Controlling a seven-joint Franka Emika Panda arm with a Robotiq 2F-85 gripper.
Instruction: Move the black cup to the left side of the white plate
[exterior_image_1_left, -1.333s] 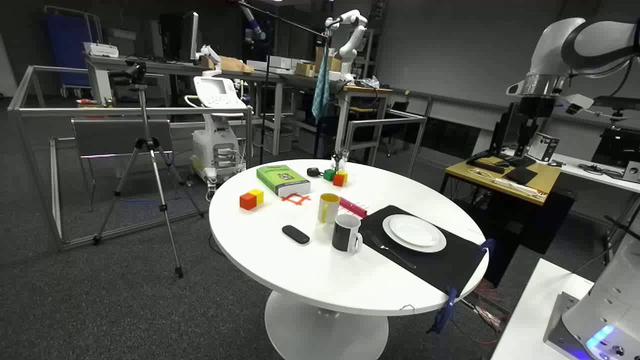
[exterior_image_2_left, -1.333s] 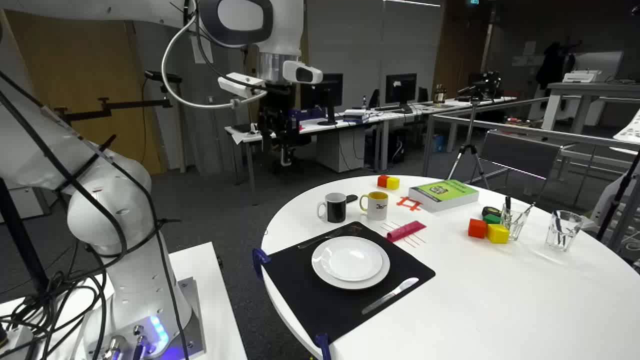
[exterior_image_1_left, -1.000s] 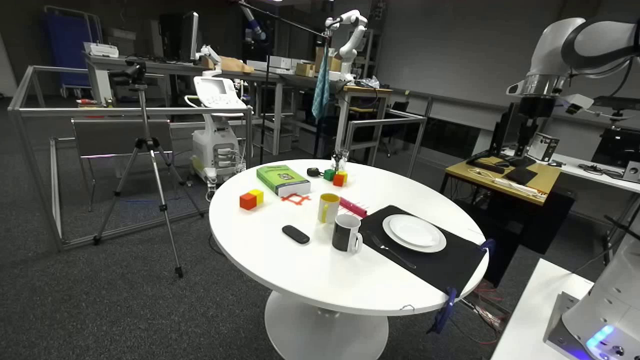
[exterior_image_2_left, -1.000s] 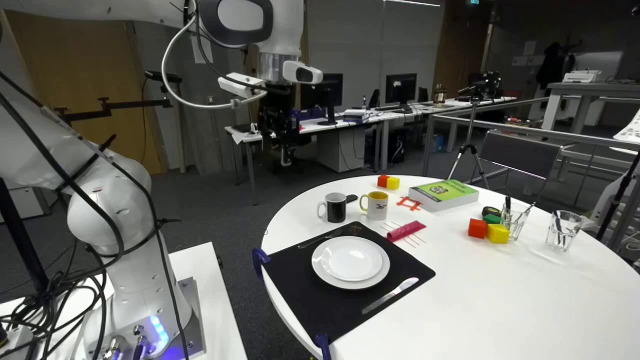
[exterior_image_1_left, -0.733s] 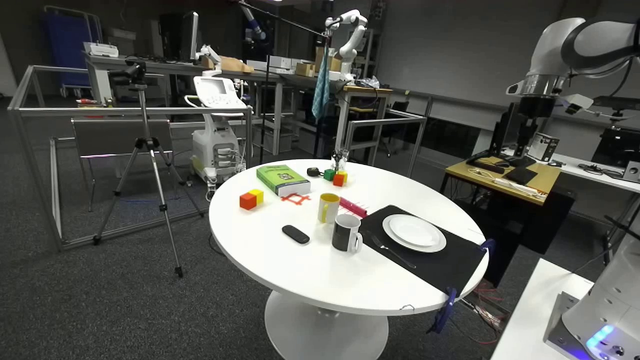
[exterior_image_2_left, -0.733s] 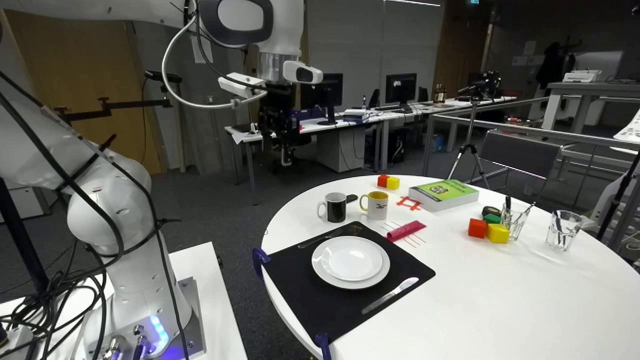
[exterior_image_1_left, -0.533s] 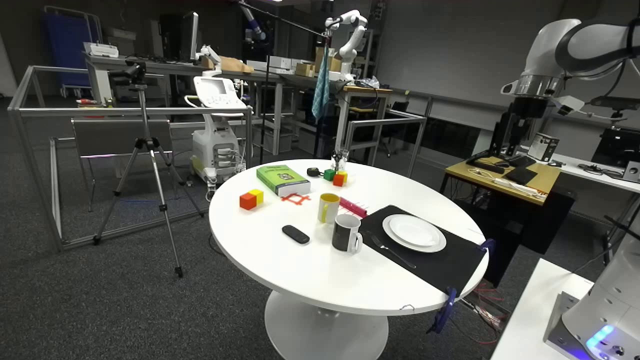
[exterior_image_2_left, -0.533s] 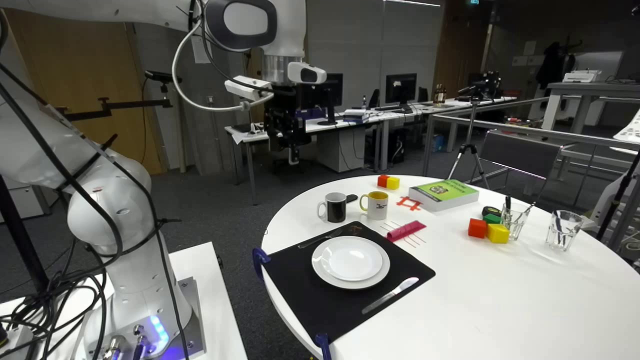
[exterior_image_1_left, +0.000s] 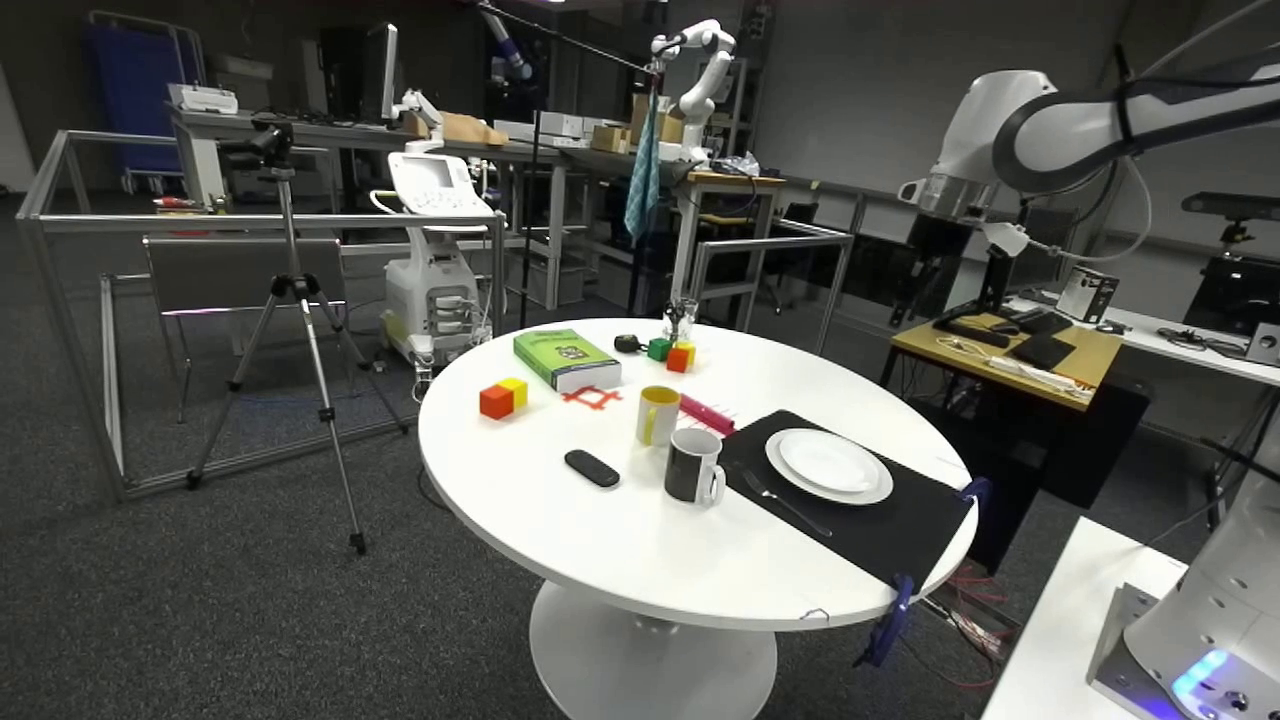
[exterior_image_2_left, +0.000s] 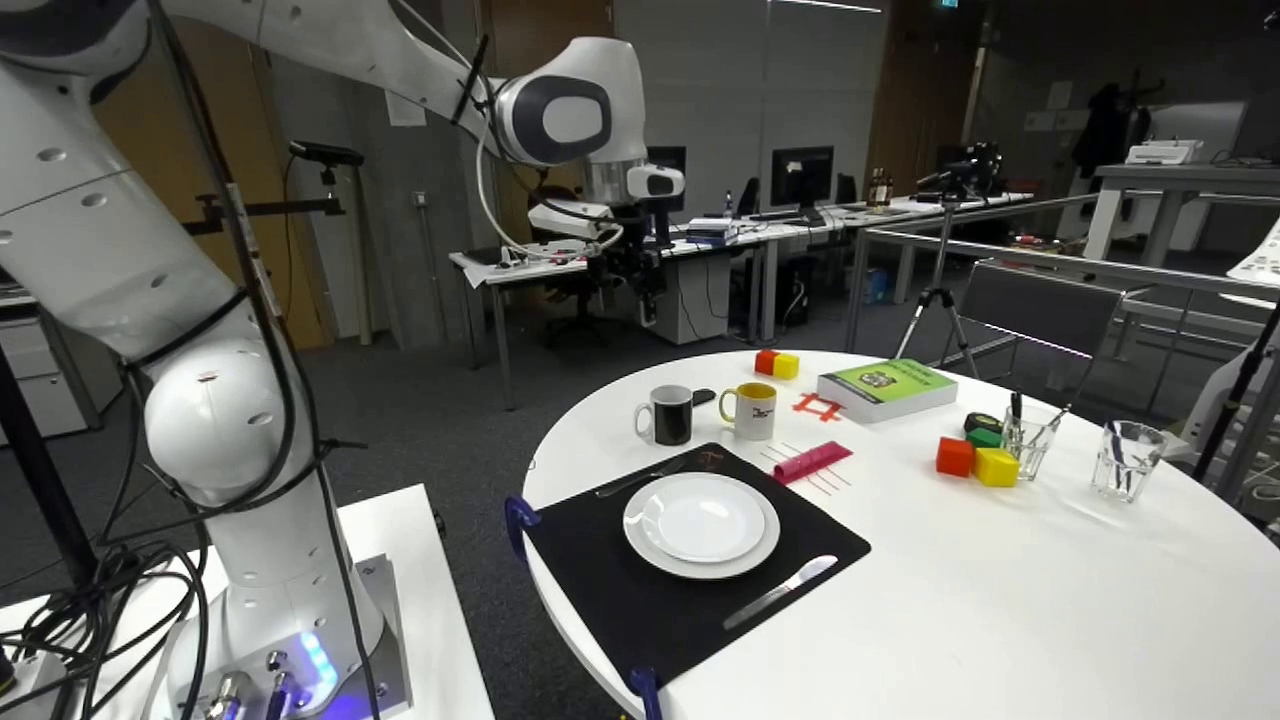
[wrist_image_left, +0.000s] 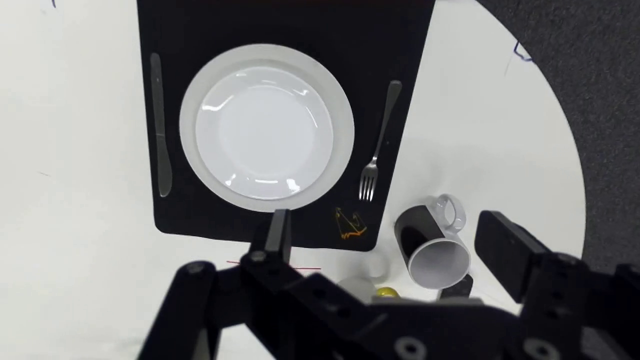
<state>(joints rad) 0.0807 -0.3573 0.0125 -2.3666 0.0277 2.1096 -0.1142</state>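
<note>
The black cup (exterior_image_1_left: 690, 470) is an upright mug, part black and part white with a white handle. It stands on the table beside the fork edge of the placemat, in both exterior views. Two stacked pieces make up the white plate (exterior_image_2_left: 705, 525), lying on that mat. Seen from above in the wrist view, the cup (wrist_image_left: 420, 230) is lower right of the plate (wrist_image_left: 265, 130). My gripper (wrist_image_left: 386, 220) is open, its fingers wide apart and holding nothing. The cup appears between them in that view, but the gripper (exterior_image_2_left: 648, 305) hangs well above table height, clear of it.
A cream cup with yellow inside (exterior_image_2_left: 755, 410) stands close to the black cup. A small flat black object (exterior_image_1_left: 592, 468) lies nearby. Fork (wrist_image_left: 378, 145) and knife (wrist_image_left: 161, 125) flank the plate. A green book (exterior_image_2_left: 888, 388), several coloured blocks and glasses (exterior_image_2_left: 1125, 462) stand farther off.
The arm held still at first, then swung toward the table: leftward and lower in an exterior view, rightward in an exterior view. The gripper stayed open. Cup and plate have not moved.
</note>
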